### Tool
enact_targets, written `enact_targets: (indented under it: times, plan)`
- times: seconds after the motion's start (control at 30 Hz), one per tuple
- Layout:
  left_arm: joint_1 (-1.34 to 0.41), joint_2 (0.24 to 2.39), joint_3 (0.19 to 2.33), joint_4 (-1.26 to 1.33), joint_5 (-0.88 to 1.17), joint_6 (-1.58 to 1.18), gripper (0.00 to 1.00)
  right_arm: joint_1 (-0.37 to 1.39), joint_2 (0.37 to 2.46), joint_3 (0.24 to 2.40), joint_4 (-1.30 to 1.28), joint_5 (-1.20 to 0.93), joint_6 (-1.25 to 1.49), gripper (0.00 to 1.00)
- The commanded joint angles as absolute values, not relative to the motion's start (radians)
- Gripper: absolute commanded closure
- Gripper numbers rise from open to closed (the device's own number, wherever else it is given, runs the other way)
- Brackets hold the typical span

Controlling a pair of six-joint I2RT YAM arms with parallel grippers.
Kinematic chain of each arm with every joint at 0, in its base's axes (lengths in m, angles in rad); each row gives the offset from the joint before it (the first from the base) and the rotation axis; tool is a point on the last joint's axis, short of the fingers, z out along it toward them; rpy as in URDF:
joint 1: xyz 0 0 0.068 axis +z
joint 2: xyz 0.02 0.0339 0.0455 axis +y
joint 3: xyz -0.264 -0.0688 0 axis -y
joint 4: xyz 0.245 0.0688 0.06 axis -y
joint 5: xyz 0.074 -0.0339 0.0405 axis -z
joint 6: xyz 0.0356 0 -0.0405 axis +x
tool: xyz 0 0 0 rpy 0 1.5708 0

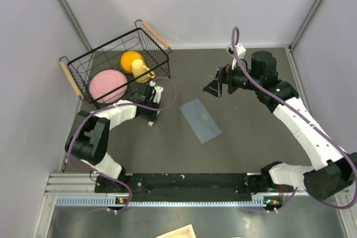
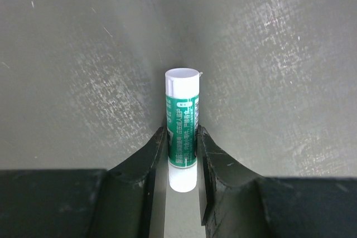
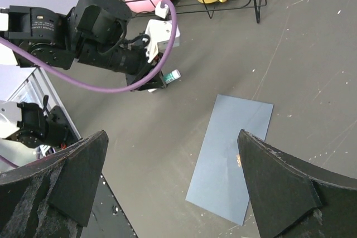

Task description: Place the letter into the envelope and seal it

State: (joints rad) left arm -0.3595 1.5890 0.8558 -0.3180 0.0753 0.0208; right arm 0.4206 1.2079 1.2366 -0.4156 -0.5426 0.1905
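1. Black rail [image 1: 184, 182] along the near edge carries both arm bases. Nearer than it, at the bottom edge of the top view, a pale sheet [image 1: 177, 231] is partly cut off. Whether it is the letter cannot be told.
2. No letter is seen on the table [image 1: 167, 154]. It is judged to be possibly inside the envelope already, though this cannot be confirmed.
3. The envelope [image 1: 199, 120] lies flat near the middle of the table, gold spot [image 1: 204, 116] uppermost. No raised flap is visible. Its long axis runs diagonally, from far-left to near-right in the top view.
4. The left gripper [image 2: 181, 132] is held low at the table, just left of the envelope's far end. Its jaws are drawn narrow and clamped on a glue stick [image 2: 182, 110], gripped around the green label with a white end pointing away.
5. The right gripper [image 3: 172, 137] is raised beyond the envelope's far end, jaws spread wide and holding nothing. The envelope is looked down upon between its fingers.
6. The envelope thus lies between the two tools, to the right of the glue stick. In plan the grippers are about equally close. Sealing is judged to fall to the left arm, with a short sideways reach.
7. A wire basket [image 1: 83, 62] stands at the far left, holding a pink plate [image 1: 109, 85] and a yellow cup [image 1: 136, 65].
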Motion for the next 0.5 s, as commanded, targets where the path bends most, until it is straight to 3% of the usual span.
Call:
enact_targets:
  times: [0.0,0.3,0.47]
  plan:
    - [-0.356,1.614,0.877,-0.31,0.044,0.005,0.87,0.414,1.207,1.246,-0.414,-0.545,0.176,0.01]
    - [-0.356,1.629,0.897,-0.334,0.049,0.011,0.59,0.413,1.224,1.27,-0.426,-0.543,0.17,0.01]
    - [-0.357,1.628,0.897,-0.336,0.052,0.009,0.5,0.413,1.226,1.278,-0.439,-0.545,0.172,0.01]
